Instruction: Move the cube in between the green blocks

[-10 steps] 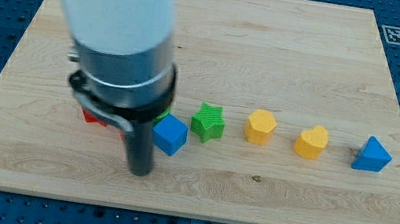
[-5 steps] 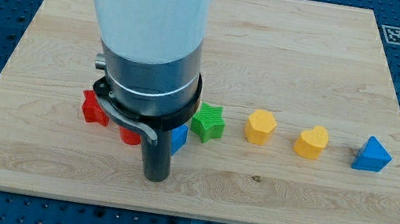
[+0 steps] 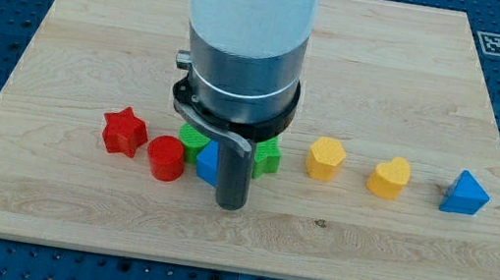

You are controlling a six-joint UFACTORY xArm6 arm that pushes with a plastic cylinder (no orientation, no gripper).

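The blue cube sits low on the board, mostly hidden behind my rod. A green block lies just above and left of it, partly hidden. The green star peeks out on the rod's right side. My tip rests on the board just right of and below the cube, touching or nearly touching it. The arm's body hides the space between the two green blocks.
A red star and a red cylinder lie left of the cube. A yellow hexagon, a yellow block and a blue triangle line up to the right on the wooden board.
My arm and tip have moved to the view's right, from left of the cube to its right side. The red blocks and a green block came into sight.
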